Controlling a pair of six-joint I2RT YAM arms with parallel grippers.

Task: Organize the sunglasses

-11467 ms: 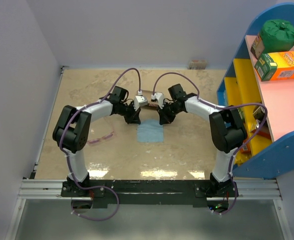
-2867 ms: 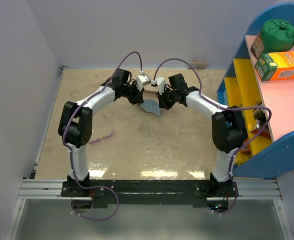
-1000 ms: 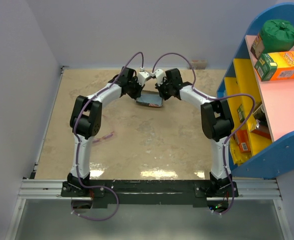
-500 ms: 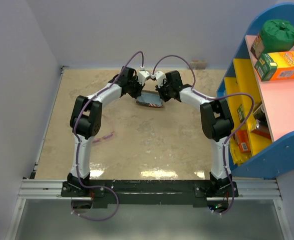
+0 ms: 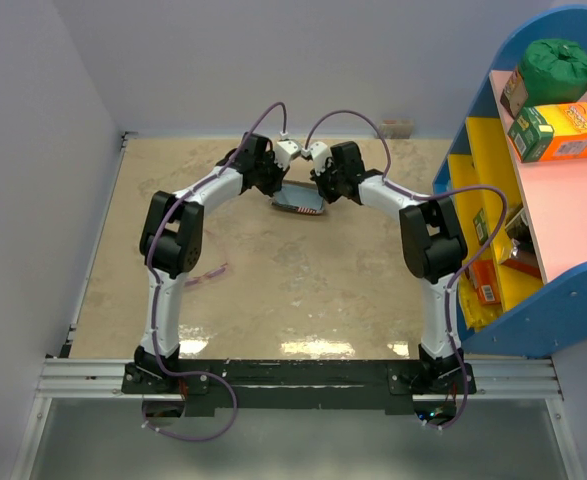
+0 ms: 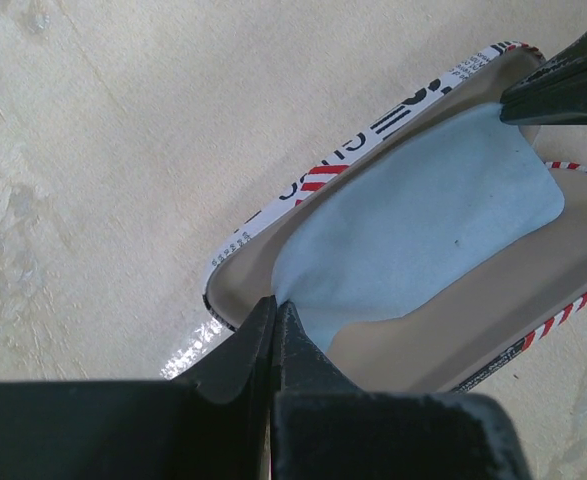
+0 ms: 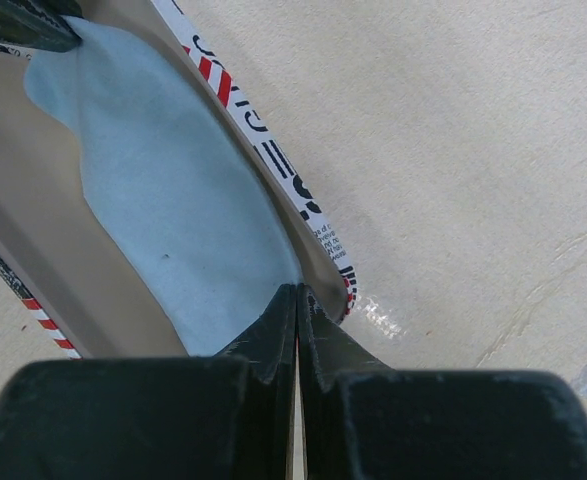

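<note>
The sunglasses [image 5: 205, 273], thin and pink-purple, lie on the table to the right of the left arm, away from both grippers. At the back of the table an open flag-print case [image 5: 298, 206] holds a light blue cloth [image 6: 423, 220] spread on its beige lining. My left gripper [image 6: 275, 305] is shut on one corner of the cloth at the case's end [image 6: 235, 262]. My right gripper [image 7: 298, 292] is shut on the opposite corner of the cloth [image 7: 163, 210], just inside the case rim [image 7: 273, 160]. From above, the left gripper [image 5: 281, 190] and right gripper [image 5: 320, 193] face each other over the case.
A blue and yellow shelf unit [image 5: 493, 170] stands along the right side, with a green bag [image 5: 558, 62] and an orange box [image 5: 558, 132] on its top. Walls close the back and left. A small object [image 5: 395, 128] sits by the back wall.
Both arms carried the cloth from the middle of the table back to the case and lowered it in. Over the last second nothing has visibly moved.
</note>
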